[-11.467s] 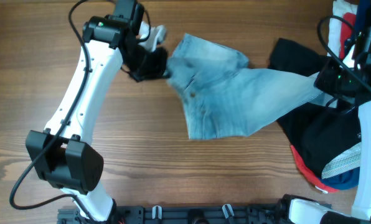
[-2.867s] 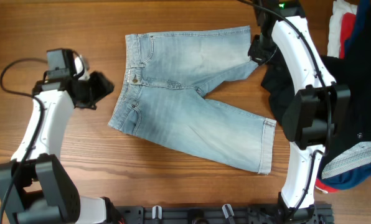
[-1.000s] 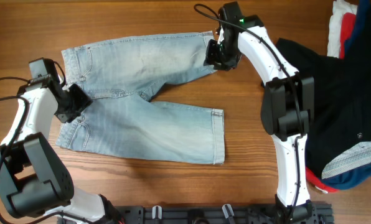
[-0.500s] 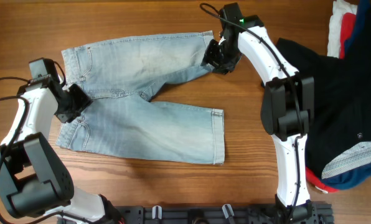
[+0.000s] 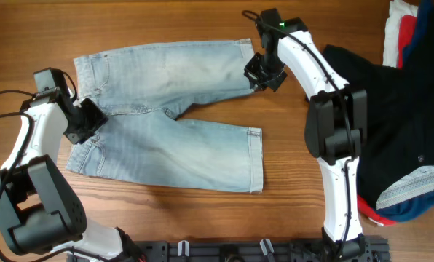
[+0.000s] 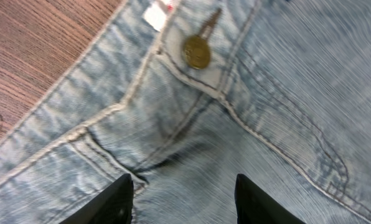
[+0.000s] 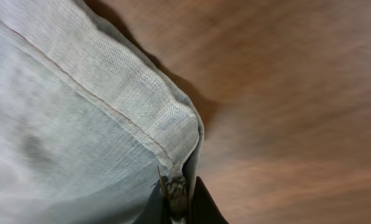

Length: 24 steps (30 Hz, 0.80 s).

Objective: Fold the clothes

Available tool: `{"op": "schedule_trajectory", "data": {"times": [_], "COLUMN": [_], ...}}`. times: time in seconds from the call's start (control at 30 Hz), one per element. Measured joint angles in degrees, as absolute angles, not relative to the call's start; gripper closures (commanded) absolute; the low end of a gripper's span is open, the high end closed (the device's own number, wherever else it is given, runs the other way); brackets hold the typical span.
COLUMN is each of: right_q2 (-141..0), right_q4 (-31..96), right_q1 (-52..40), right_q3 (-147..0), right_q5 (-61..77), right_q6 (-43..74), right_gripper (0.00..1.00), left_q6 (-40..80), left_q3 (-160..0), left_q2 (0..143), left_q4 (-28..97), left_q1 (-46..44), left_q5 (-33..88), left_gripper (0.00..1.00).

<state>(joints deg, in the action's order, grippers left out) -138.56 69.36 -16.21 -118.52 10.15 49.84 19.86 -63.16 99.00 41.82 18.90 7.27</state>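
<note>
The light blue denim shorts (image 5: 166,109) lie flat on the wooden table, waistband to the left, both legs pointing right. My left gripper (image 5: 86,122) hovers low over the waistband's middle. In the left wrist view it (image 6: 185,202) is open, its fingers (image 6: 120,199) spread over the fly below the brass button (image 6: 197,51). My right gripper (image 5: 259,73) is shut on the hem corner of the far leg. In the right wrist view it (image 7: 182,196) pinches the cuffed hem (image 7: 111,93) just above the wood.
A black garment (image 5: 392,109) covers the table's right side, close to the right arm. Red, white and dark blue clothes (image 5: 400,33) lie at the far right corner and more show at the near right (image 5: 399,207). A black rail (image 5: 224,251) runs along the front edge.
My right gripper has moved left and down with the hem, pulling the far leg straighter. The left arm has also moved left and down.
</note>
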Motion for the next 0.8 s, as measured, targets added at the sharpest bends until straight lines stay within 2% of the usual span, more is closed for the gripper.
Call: {"op": "schedule_trajectory", "data": {"times": [0.07, 0.13, 0.23, 0.37, 0.47, 0.6, 0.67, 0.77, 0.8], "right_q2": [-138.6, -138.6, -138.6, -138.6, -138.6, -137.6, -134.8, -125.7, -121.0], "right_q4": [73.8, 77.2, 81.1, 83.5, 86.2, 86.6, 85.4, 83.8, 82.8], "right_q1": [-16.4, -16.5, -16.4, -16.2, -14.6, -11.4, -10.3, -10.0, -10.0], "right_q3": [-118.5, -118.5, -118.5, -118.5, -118.5, -118.5, -118.2, -118.1, -118.2], "right_q5": [7.1, 2.9, -3.9, -8.5, -9.8, -10.2, -10.4, -10.1, -9.1], "right_q6": [46.6, 43.2, 37.5, 34.3, 34.0, 33.0, 32.2, 30.8, 29.8], "right_gripper": [0.94, 0.78, 0.65, 0.63, 0.62, 0.62, 0.61, 0.60, 0.60], "left_q6": [19.9, 19.9, 19.9, 19.9, 19.9, 19.4, 19.2, 18.8, 18.8], "left_q3": [-63.2, -63.2, -63.2, -63.2, -63.2, -63.2, -63.7, -64.8, -65.0], "left_q2": [99.0, 99.0, 99.0, 99.0, 99.0, 96.4, 92.0, 85.5, 84.3], "left_q4": [42.0, 42.1, 43.1, 43.5, 43.6, 46.3, 48.8, 53.9, 57.4], "left_q1": [18.9, 18.9, 18.9, 18.9, 18.9, 18.9, 18.9, 18.9, 18.9], "left_q5": [7.3, 7.3, 7.3, 7.3, 7.3, 7.1, 6.6, 5.4, 5.1], "left_gripper": [0.48, 0.48, 0.48, 0.48, 0.43, 0.32, 0.22, 0.18, 0.11]}}
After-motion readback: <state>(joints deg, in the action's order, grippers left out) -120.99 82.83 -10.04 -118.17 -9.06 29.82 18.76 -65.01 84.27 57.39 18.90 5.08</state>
